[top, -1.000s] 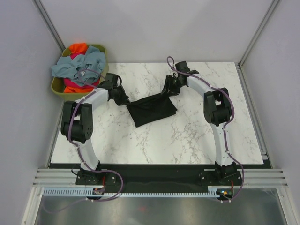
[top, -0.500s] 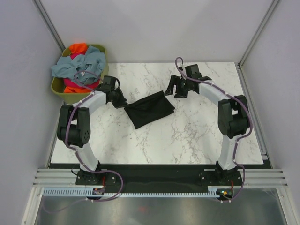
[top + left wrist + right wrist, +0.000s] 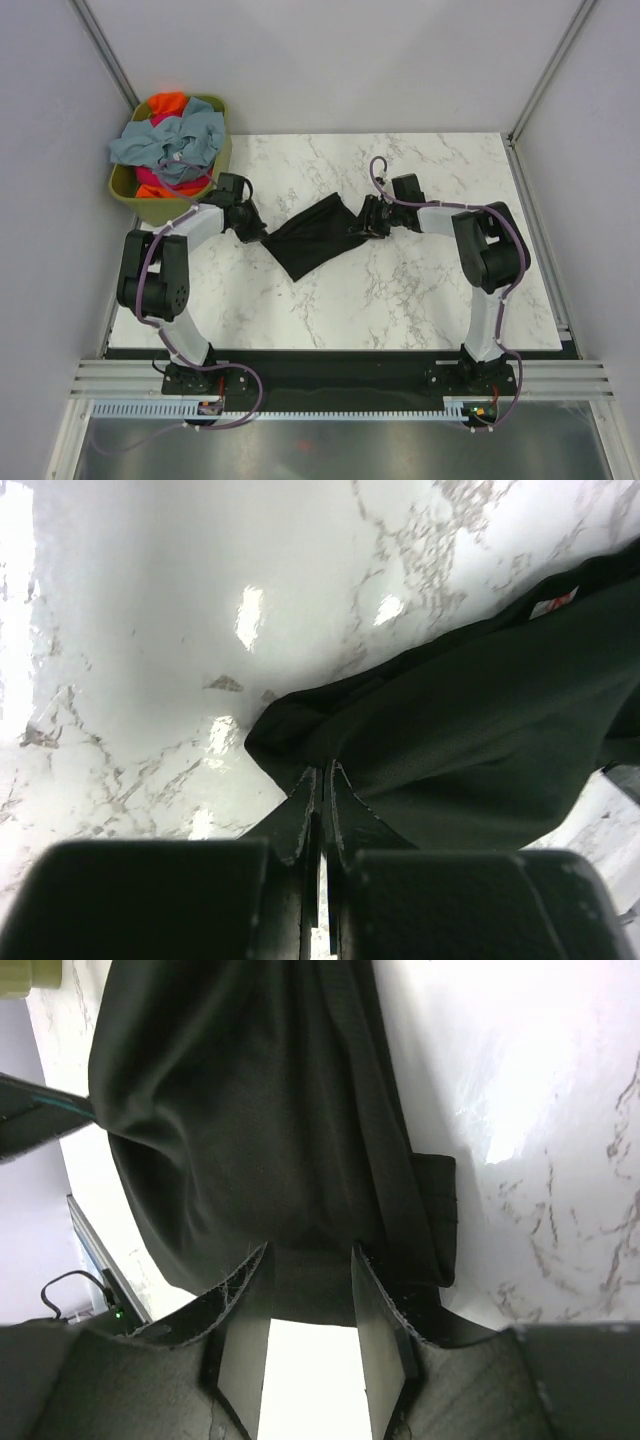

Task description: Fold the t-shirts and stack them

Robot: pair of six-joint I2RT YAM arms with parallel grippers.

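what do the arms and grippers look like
The left arm and right arm both have white links between bulky black joints, on black bases, with a thin purple-grey cable looping along each. The left gripper and right gripper are black.

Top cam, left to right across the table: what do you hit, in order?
basket → left gripper → black shirt → right gripper
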